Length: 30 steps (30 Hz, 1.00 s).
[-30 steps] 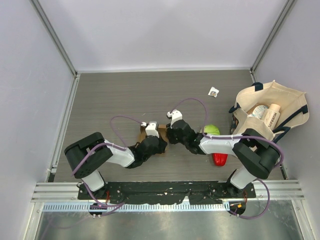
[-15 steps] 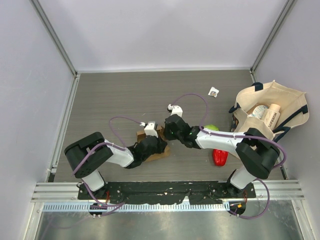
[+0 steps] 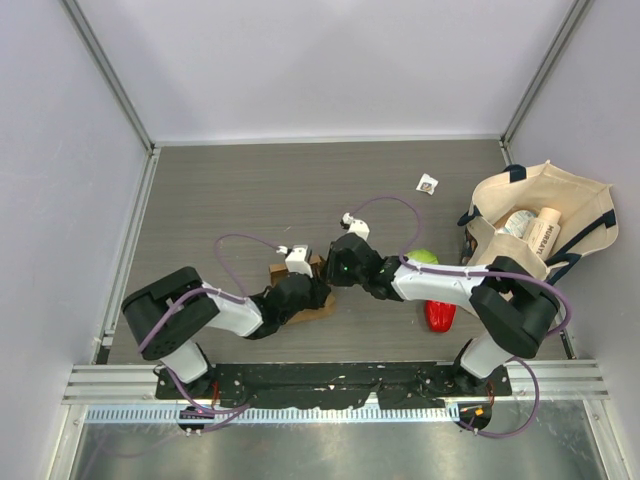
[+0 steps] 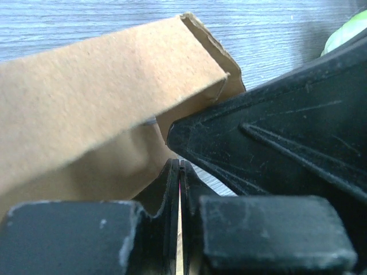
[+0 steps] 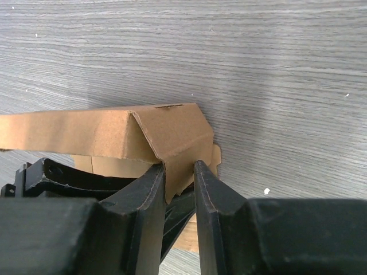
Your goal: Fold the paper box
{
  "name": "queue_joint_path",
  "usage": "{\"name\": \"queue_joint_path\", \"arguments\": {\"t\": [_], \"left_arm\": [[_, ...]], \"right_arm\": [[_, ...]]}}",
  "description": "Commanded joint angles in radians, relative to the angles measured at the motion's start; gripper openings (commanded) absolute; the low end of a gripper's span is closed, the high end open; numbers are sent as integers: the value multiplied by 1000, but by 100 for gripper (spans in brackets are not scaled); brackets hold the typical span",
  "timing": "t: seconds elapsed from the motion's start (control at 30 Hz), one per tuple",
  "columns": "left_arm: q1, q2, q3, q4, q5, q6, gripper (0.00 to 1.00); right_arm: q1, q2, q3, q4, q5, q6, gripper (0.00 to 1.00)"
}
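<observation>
The paper box (image 5: pixel 86 134) is plain brown cardboard, half folded. One panel is creased into a raised ridge over a flatter flap. In the top view it lies just below centre.

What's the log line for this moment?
step: folding | box: part-folded | left jaws: shut on box edge | right jaws: pinching flap

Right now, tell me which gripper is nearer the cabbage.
Right. The right gripper, pinching the box, sits between the cabbage and the left gripper, which holds the box farther off, beyond the right one.
</observation>
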<state>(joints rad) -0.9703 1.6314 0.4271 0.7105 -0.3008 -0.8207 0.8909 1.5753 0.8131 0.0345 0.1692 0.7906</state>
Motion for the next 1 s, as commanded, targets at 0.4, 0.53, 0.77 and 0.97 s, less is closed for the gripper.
{"name": "queue_joint_path", "arguments": {"t": [0.4,0.53,0.77,0.97], "left_arm": [[5,-421,-7,-437,-29,111,15],[7,-446,-33,-505,-76,83,9],[18,-456,-79,-537,-155,38,4],[24,-410,-80,-528,-153,28,2]], "right_arm": [[3,-98,-22,56,-29,-129,42],[3,-167,-25,36,-72,-165,45],[-52,-282,-31,-106,68,-313,44],[-61,-152,14,-160,213,-476,36]]}}
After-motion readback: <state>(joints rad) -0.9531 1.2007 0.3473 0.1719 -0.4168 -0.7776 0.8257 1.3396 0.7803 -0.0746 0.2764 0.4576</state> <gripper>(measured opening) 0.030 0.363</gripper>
